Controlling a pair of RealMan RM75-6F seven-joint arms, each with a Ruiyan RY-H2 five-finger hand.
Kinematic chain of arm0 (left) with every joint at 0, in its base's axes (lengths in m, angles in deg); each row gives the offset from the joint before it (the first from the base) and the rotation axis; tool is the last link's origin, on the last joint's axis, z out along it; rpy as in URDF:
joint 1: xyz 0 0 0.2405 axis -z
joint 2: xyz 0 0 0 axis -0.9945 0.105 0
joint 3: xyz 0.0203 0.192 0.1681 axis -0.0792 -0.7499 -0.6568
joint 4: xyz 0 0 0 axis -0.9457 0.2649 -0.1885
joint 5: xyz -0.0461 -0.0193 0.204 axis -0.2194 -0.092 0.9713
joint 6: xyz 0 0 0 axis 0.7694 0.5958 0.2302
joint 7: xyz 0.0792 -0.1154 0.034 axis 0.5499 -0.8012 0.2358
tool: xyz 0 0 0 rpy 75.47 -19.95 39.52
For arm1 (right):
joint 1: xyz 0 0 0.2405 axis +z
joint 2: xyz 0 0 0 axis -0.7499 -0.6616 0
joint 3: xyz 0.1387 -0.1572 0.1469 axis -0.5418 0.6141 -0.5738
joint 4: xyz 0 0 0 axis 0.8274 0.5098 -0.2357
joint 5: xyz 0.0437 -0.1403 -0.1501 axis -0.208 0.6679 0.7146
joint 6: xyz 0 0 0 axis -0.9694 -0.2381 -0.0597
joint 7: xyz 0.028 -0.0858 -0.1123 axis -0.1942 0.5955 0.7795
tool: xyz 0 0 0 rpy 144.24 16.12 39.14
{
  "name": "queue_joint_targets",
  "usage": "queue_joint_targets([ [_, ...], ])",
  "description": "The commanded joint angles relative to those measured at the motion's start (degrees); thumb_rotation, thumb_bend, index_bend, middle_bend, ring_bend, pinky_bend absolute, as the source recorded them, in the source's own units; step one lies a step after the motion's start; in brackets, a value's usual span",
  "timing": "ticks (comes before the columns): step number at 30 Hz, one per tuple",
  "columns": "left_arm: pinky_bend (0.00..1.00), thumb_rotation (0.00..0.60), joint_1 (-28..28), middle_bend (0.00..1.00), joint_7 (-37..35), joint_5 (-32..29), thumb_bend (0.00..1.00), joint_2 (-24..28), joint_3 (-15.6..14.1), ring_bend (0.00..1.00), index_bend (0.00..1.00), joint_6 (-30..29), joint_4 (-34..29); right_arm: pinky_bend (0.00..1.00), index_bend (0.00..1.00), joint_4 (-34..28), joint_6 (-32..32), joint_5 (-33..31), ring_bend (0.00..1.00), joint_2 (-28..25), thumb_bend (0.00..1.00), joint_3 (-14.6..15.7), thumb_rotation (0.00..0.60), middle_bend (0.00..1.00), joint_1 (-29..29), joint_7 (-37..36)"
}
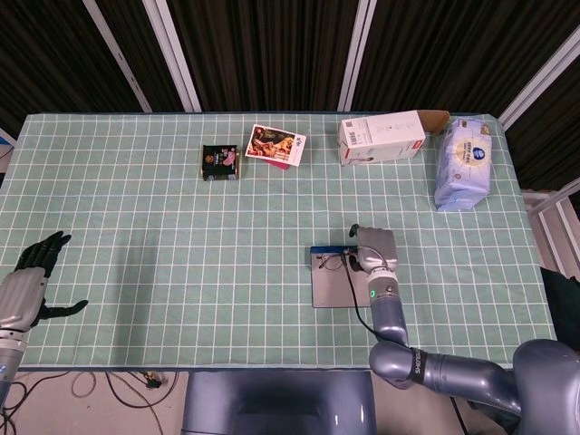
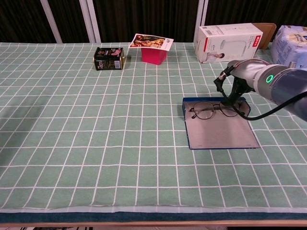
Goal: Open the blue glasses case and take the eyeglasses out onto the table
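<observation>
**Grey metal arms, dark-fingered hand**

The right arm (image 2: 268,81) is smooth silver-grey metal with a small green indicator light and a thin black cable looping alongside. The left hand (image 1: 32,281) has a grey back and black fingers.

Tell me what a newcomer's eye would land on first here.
The open blue glasses case at centre-right of the green checked tablecloth, thin-framed eyeglasses lying inside near its far edge. The grey right hand reaches down at the eyeglasses' right end. The black left hand rests far left.
</observation>
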Motion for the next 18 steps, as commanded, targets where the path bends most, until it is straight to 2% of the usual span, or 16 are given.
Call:
queue_joint_targets([
  [1, 0.00, 0.600, 0.02, 0.00, 0.15, -0.14, 0.00, -0.01, 0.00, 0.00, 0.00, 0.07, -0.09, 1.00, 0.37, 0.52, 0.38, -0.32, 1.00, 0.17, 0.44, -0.18, 0.600, 1.00, 0.18, -0.12],
  [18, 0.00, 0.600, 0.13, 0.00, 0.29, -0.78, 0.00, 0.02, 0.12, 0.00, 0.00, 0.45, -0.30, 1.00, 0.41, 1.69, 1.00, -2.70, 1.00, 0.83, 0.45, -0.80, 0.600, 1.00, 1.45, 1.18],
])
